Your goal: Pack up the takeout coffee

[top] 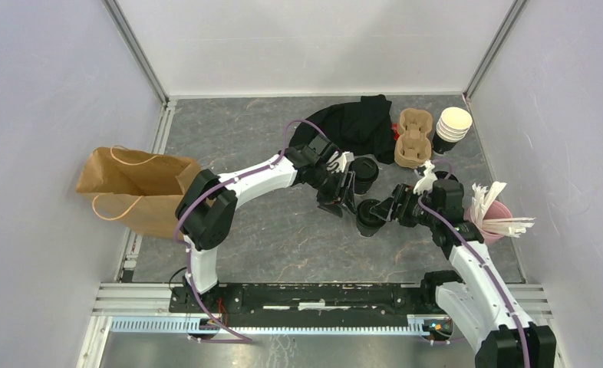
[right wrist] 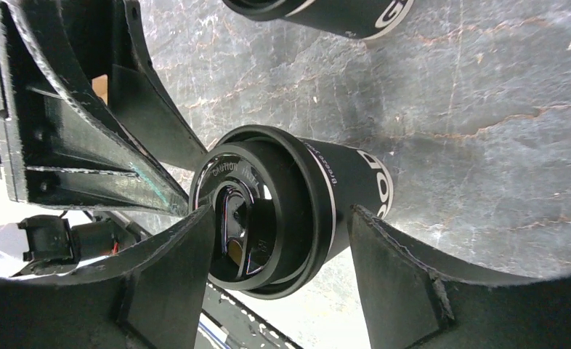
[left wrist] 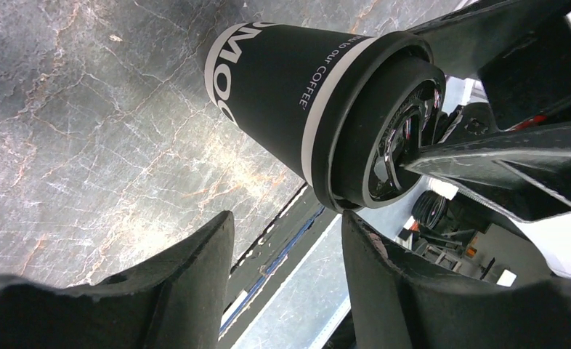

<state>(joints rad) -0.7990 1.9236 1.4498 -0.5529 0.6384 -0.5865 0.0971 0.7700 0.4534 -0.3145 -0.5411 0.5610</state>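
One takeout coffee cup (right wrist: 341, 182) is bracketed at its lid by the spread jaws of the right gripper (right wrist: 279, 218). It is stood upright, long axis vertical, lid up. The left gripper (left wrist: 286, 222), jaws spread and empty, is held at its 10 o'clock. The second cup (top: 364, 172) is stood at 12 o'clock on the grey marbled desk (top: 268, 230), which is enclosed by white walls (top: 45, 92).

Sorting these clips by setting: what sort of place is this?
Probably a lab robot cell staged for takeout coffee: white walls enclose a grey marble-patterned table holding a brown paper bag, a tan moulded-pulp cup carrier and two lidded black paper cups.
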